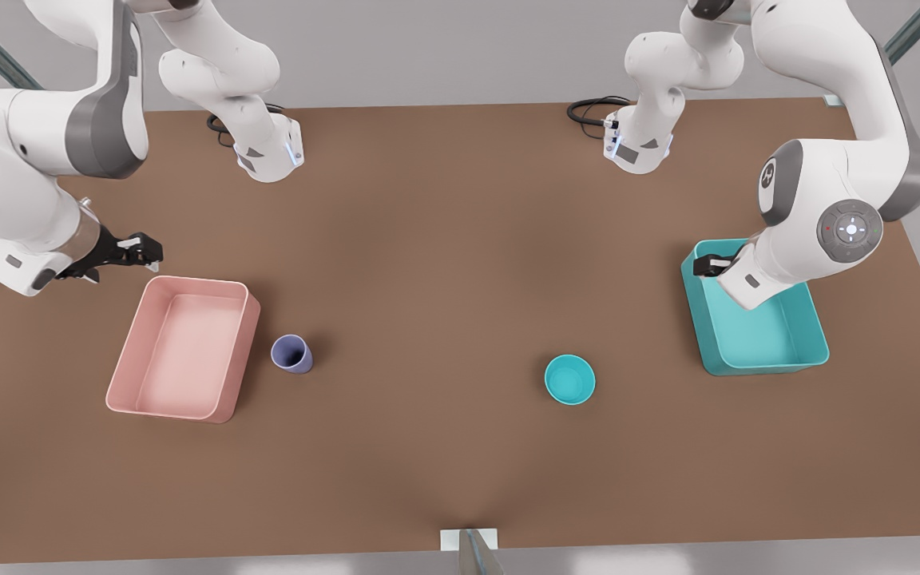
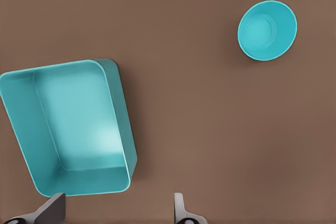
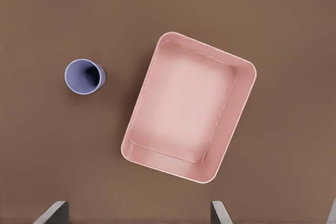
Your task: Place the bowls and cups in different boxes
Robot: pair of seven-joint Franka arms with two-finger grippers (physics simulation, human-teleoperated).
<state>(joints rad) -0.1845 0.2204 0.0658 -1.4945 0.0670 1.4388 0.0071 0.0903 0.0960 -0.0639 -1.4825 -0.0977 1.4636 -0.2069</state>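
The teal bowl [image 1: 569, 379] is seen upright on the worktop [image 1: 444, 263] right of centre in the lower half of the front view, well apart from the teal box [image 1: 755, 339] at the right edge; neither is touched by anything. The lavender cup [image 1: 292, 353] is seen upright left of centre, just beside the pink box [image 1: 184, 347] but clear of its wall. Both boxes are shown with nothing in them, so no sorting has yet been done and the task is judged to be at its opening step, the approach to a first grasp. The left claw [image 1: 711, 265], matched by its wrist view of the teal box [image 2: 68, 129] and bowl [image 2: 266, 30], is found over the upper left corner of that box, its fingers [image 2: 181, 211] spread and holding nothing. The right claw [image 1: 144, 250], whose wrist view takes in the pink box [image 3: 189, 106] and cup [image 3: 84, 76], is held just above the pink box's upper left corner in the front view, its fingers [image 3: 220, 213] likewise spread and bare. The next move is judged to call for one claw to be carried across to its nearer item, lowered over the rim and closed there, the cup's thin wall and the bowl's shallow lip each demanding careful alignment.
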